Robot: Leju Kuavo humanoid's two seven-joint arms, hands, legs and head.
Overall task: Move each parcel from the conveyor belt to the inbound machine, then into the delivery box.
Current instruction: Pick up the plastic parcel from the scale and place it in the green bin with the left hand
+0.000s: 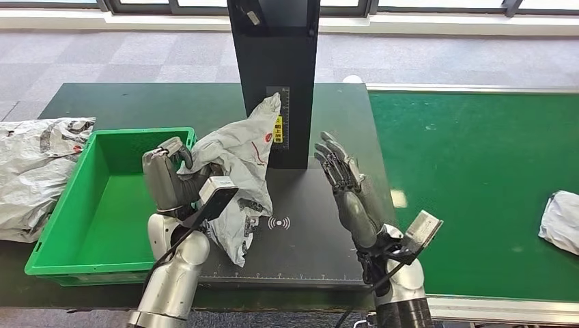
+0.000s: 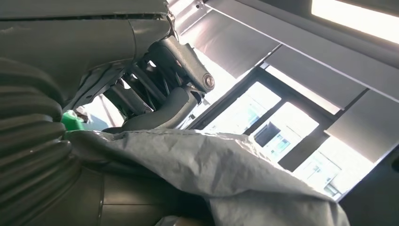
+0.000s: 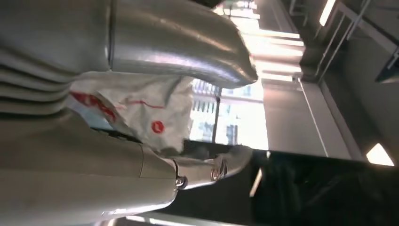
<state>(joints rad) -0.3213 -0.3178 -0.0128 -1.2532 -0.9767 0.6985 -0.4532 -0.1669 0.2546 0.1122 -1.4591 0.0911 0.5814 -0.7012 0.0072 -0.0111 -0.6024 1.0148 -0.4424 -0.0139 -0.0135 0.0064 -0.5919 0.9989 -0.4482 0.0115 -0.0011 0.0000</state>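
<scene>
My left hand (image 1: 167,174) grips a crumpled grey parcel bag (image 1: 239,164) and holds it upright above the black scanning plate (image 1: 307,225) of the inbound machine, at the plate's left side. The bag's top leans against the machine's black upright panel (image 1: 276,61). In the left wrist view the grey bag (image 2: 226,174) lies across my left hand (image 2: 155,89). My right hand (image 1: 345,181) stands to the right of the bag, fingers spread, holding nothing. The right wrist view shows the bag (image 3: 141,110) beyond my right hand (image 3: 141,47). The green delivery box (image 1: 102,205) sits just left of my left hand.
Another grey parcel (image 1: 561,220) lies on the green conveyor belt (image 1: 478,178) at the far right. A pile of grey bags (image 1: 34,171) rests left of the box. The dark table (image 1: 136,106) carries the box and the machine.
</scene>
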